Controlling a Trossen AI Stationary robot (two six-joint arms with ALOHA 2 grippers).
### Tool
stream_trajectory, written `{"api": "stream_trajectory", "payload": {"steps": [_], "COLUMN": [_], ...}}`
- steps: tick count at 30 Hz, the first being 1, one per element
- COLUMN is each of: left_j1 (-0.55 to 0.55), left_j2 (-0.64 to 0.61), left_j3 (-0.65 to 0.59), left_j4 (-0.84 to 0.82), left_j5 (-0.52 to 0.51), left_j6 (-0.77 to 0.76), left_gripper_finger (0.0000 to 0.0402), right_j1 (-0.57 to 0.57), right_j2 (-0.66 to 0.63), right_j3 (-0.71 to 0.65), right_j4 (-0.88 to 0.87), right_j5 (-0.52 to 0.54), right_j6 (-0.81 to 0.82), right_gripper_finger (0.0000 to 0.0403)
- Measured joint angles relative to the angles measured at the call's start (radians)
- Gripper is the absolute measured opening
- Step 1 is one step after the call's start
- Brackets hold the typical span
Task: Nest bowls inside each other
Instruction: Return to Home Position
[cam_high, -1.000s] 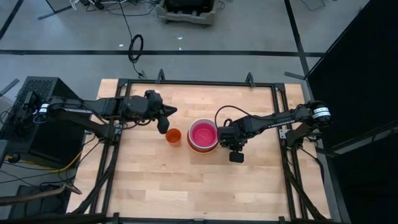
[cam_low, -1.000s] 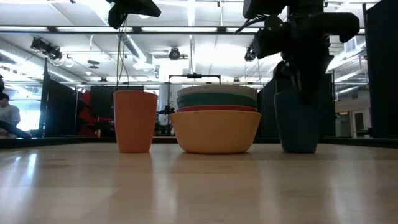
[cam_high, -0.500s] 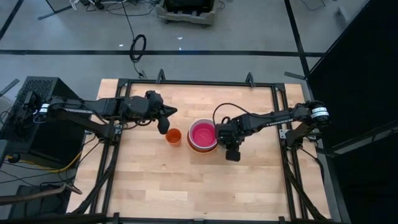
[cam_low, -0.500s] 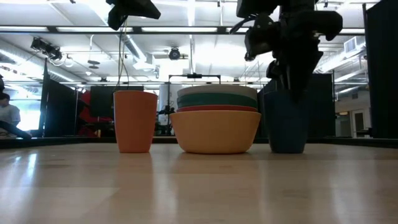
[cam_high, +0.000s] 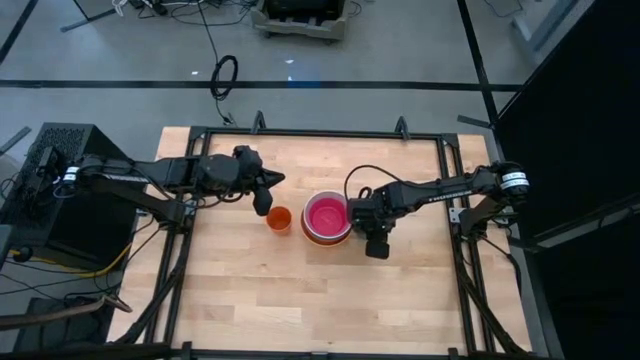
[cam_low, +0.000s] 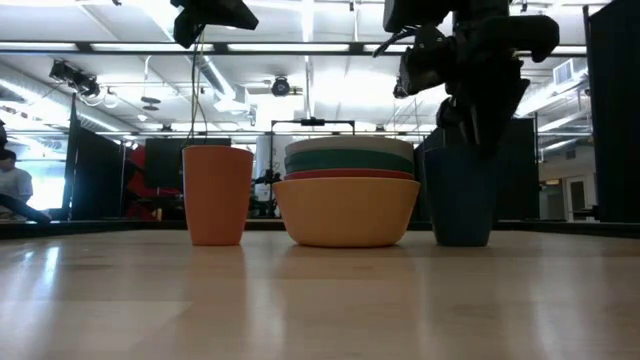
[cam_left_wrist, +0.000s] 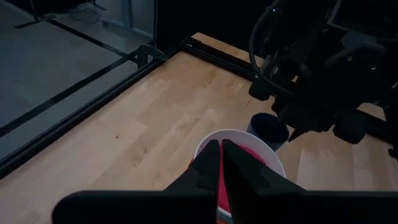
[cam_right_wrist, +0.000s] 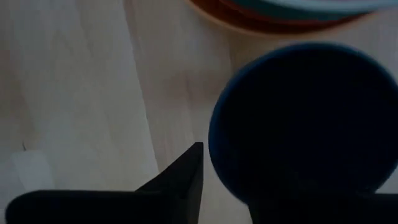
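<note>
The bowls stand nested in one stack (cam_high: 326, 218) at mid-table: orange-yellow outermost (cam_low: 346, 212), then red, teal and white, with pink innermost. A small dark blue cup (cam_low: 460, 205) stands upright just right of the stack. My right gripper (cam_low: 478, 135) points down over it, open. One finger (cam_right_wrist: 186, 171) stands outside the cup's rim (cam_right_wrist: 217, 124) with bare wood between them. The other finger is lost against the cup's dark inside. My left gripper (cam_high: 264, 205) hangs shut above the table, left of the stack and over an orange cup (cam_high: 279, 218). My right gripper comes at the dark blue cup from above. Its outer finger (cam_right_wrist: 186, 171) stands clear of the cup's wall. The other finger is hidden in the dark inside, so I cannot tell whether it touches the cup. The cup rests upright on the table.
The orange cup (cam_low: 217, 195) stands upright just left of the stack. A black frame (cam_high: 300, 133) runs around the wooden table. The near half of the table (cam_high: 320, 300) is bare wood.
My right gripper has moved a little toward the bowls and slid the dark blue cup along the table, closer to the stack. The cup stays upright. The gripper has then opened and risen slightly.
</note>
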Motion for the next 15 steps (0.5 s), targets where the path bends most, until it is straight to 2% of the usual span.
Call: {"api": "stream_trajectory", "payload": {"steps": [12, 15], "left_j1": [0.0, 0.0], "left_j2": [0.0, 0.0], "left_j3": [0.0, 0.0], "left_j4": [-0.012, -0.008], "left_j5": [0.0, 0.0], "left_j6": [0.024, 0.046], "left_gripper_finger": [0.0004, 0.0001], "right_j1": [-0.015, -0.03], "right_j2": [-0.142, -0.19], "right_j3": [0.001, 0.001], "right_j4": [-0.024, -0.007], "right_j5": [0.04, 0.103], "right_j6": [0.095, 0.095], "right_gripper_finger": [0.0086, 0.0086]}}
